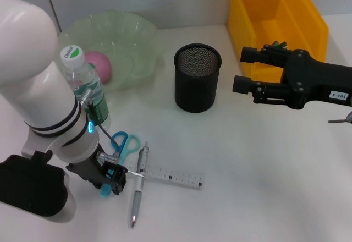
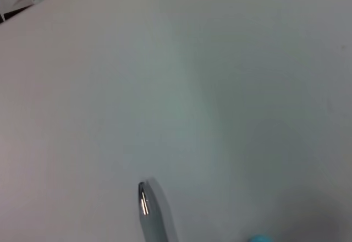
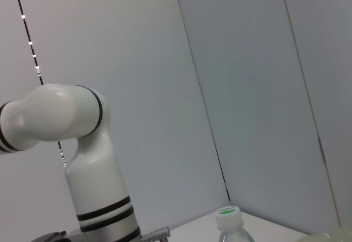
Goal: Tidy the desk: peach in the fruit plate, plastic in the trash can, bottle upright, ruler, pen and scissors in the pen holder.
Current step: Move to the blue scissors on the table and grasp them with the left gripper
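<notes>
- Left pincer (image 1: 114, 180) sits low over the worktop (image 1: 258, 170) near its front left corner, beside the scissors (image 1: 123, 144), the pen (image 1: 137, 186) and the ruler (image 1: 168, 176); whether its fingers are parted or closed cannot be told.
- Right pincer (image 1: 246, 69) hangs above the worktop's right side, its two dark fingers spread apart and holding nothing, reaching toward the pen holder (image 1: 197, 77).
- Scissors with blue handles lie on the worktop just by the left pincer; the silver pen lies across the clear ruler, its tip toward the front edge. In the left wrist view the pen (image 2: 151, 212) shows against bare white surface.
- Pen holder, a black mesh cup, stands upright near the worktop's middle.
- Bottle (image 1: 83, 76), with a white cap and green label, stands upright toward the left edge, partly behind the left arm; its cap (image 3: 228, 216) shows in the right wrist view.
- Peach (image 1: 100, 66), pink, rests inside the pale green fruit plate (image 1: 140, 36) at the back left.
- Trash can (image 1: 308, 19), a yellow bin, stands at the back right corner, behind the right pincer.
</notes>
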`<act>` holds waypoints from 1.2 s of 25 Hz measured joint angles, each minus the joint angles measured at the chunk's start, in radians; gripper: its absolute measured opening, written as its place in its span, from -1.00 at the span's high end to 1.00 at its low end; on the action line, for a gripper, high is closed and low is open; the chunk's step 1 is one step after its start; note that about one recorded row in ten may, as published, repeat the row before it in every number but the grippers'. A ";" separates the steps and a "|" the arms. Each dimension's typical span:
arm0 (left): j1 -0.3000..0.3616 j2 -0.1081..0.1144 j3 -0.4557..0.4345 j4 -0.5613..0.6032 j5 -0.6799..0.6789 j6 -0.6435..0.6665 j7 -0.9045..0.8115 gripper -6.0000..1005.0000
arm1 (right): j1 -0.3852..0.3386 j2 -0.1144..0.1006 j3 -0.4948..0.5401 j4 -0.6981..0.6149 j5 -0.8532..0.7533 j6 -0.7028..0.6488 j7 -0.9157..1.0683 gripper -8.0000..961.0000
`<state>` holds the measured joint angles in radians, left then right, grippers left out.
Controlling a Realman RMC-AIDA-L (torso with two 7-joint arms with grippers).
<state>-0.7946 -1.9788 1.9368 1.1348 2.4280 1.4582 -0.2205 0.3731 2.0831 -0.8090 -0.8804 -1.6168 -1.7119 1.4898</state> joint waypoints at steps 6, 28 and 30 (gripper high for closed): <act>0.000 0.000 0.002 -0.003 -0.003 0.000 -0.002 0.25 | -0.002 0.000 0.000 -0.002 0.000 -0.001 0.001 -0.72; 0.000 0.004 0.012 -0.024 -0.033 -0.034 0.019 0.63 | -0.005 0.000 -0.009 -0.040 -0.001 -0.001 0.046 -0.72; 0.008 0.007 0.012 -0.001 -0.021 -0.034 -0.002 0.63 | -0.005 0.000 -0.008 -0.040 -0.001 -0.001 0.049 -0.72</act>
<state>-0.7866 -1.9721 1.9485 1.1340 2.4068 1.4237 -0.2221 0.3681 2.0831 -0.8172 -0.9204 -1.6180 -1.7133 1.5385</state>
